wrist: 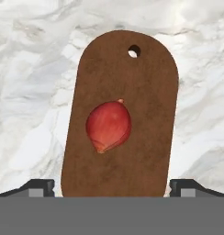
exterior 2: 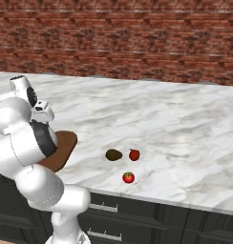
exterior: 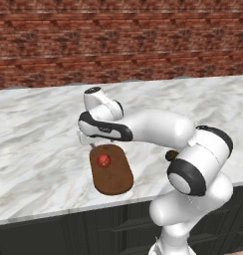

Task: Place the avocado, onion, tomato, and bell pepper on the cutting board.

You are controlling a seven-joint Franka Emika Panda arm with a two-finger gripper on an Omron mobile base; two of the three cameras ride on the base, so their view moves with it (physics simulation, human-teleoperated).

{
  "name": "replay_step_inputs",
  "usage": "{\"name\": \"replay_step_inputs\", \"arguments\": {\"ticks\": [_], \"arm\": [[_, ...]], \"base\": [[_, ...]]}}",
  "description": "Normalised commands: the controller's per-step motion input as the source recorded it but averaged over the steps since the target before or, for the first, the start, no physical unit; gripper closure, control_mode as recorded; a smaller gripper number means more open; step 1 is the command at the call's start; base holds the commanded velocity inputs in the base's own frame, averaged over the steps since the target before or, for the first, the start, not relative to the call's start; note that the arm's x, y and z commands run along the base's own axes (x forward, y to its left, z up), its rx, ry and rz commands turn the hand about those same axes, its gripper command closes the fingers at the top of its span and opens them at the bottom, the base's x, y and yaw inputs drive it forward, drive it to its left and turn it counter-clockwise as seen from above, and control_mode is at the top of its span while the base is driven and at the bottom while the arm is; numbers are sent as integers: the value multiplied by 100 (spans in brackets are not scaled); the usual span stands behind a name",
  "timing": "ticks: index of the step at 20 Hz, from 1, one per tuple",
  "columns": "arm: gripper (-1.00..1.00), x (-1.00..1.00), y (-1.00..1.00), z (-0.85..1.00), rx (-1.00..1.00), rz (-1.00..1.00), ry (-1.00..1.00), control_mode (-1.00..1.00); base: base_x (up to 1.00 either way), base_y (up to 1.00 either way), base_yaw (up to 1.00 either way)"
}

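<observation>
While our gripper [wrist: 112, 188] hangs wide and empty over the cutting board [wrist: 146, 73], the onion [wrist: 109, 126] lies at the board's centre. Next targets sit lower centre in the right base view: avocado [exterior 2: 113, 154], bell pepper [exterior 2: 134, 154], tomato [exterior 2: 128, 177] (well apart from the board). Our arm hides much of the board there.

The cutting board [exterior: 112, 172] lies flat on the surface [exterior: 39, 149], near its front edge. 1 item, the onion [wrist: 109, 126], rests on the board near its middle. 3 items lie on the surface to the right of the board, well apart from it: the avocado [exterior 2: 113, 155], the bell pepper [exterior 2: 134, 155] just beside it on the right, and the tomato [exterior 2: 128, 177] in front of both.
</observation>
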Motion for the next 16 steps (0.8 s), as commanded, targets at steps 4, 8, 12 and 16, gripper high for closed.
{"name": "replay_step_inputs", "arguments": {"ticks": [4, 8, 12, 16], "arm": [[-100, -40, -26, 50, 0, -6, -8, -100], [-100, -43, -37, 45, 0, -5, -10, -100], [-100, -44, -52, 41, 0, -7, -5, -100], [-100, -39, -60, 32, 3, -8, -1, -100]], "base": [[0, 0, 0], [0, 0, 0], [0, 0, 0], [0, 0, 0]]}}
